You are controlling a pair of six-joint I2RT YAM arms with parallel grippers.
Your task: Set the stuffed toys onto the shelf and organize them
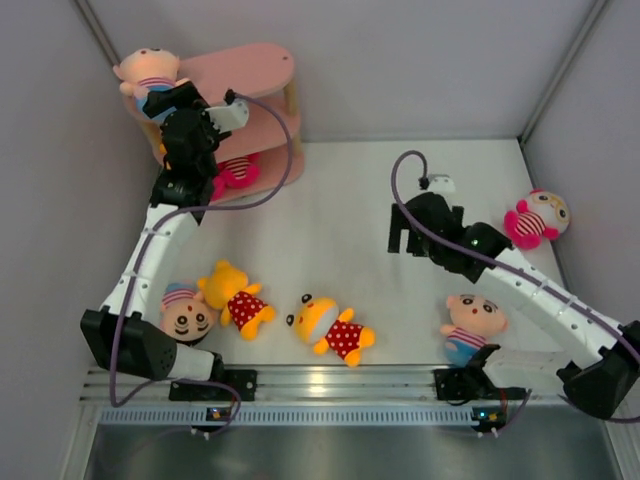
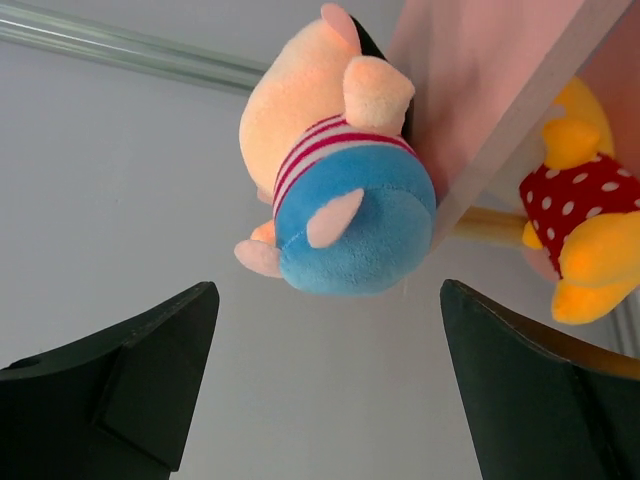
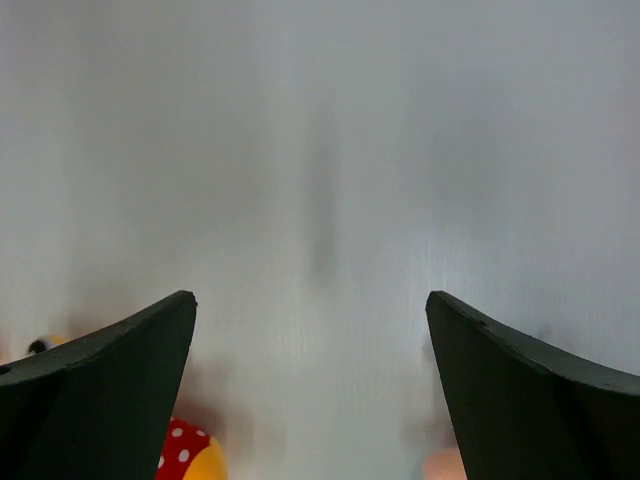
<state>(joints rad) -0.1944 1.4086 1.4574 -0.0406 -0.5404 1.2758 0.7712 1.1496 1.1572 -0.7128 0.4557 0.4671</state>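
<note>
The pink shelf (image 1: 255,70) stands at the back left. A boy toy in a striped shirt and blue shorts (image 1: 148,72) lies at the left end of its top board. My left gripper (image 1: 170,102) hovers just in front of it, open. In the left wrist view the boy toy (image 2: 340,180) lies past the spread fingertips of the left gripper (image 2: 330,300), free of them. A yellow bear (image 2: 585,220) sits on a lower tier and a pink doll (image 1: 236,172) on the bottom one. My right gripper (image 1: 405,235) is open over bare table, and nothing lies between its fingers (image 3: 310,310).
On the table lie a boy toy (image 1: 186,312), two yellow bears (image 1: 236,298) (image 1: 332,328), another boy toy (image 1: 472,325) and a pink doll (image 1: 537,218) by the right wall. Grey walls close in the left, back and right sides.
</note>
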